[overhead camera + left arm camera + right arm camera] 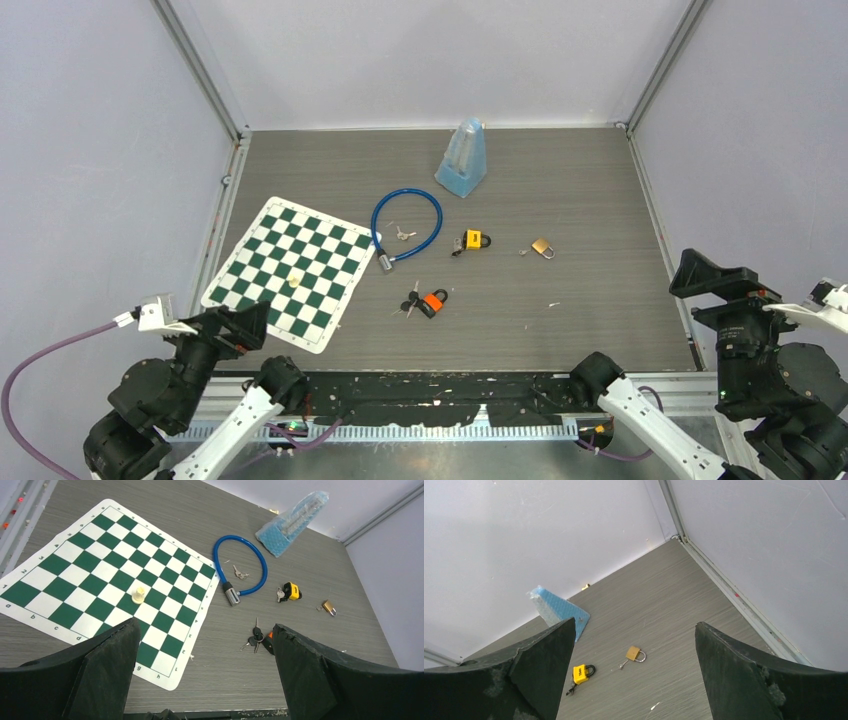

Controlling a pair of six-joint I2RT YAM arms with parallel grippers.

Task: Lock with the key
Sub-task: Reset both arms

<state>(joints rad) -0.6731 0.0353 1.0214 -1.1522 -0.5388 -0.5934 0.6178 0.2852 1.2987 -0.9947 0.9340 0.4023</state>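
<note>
Both end effectors, L (205,675) & R (634,680), hang wide and empty at the near edge; I'd pick a padlock w/ key in it, e.g. orange padlock (433,300) mid-table, pinning body before turning.

A green-and-white chessboard mat (100,580) lies flat on the gray counter (350,580), just ahead of the left end effector (205,630). A pale chess piece (138,595) stands upright on the mat. A blue, plastic-wrapped pyramid (558,611) sits far ahead-left of the right end effector (634,630).
</note>
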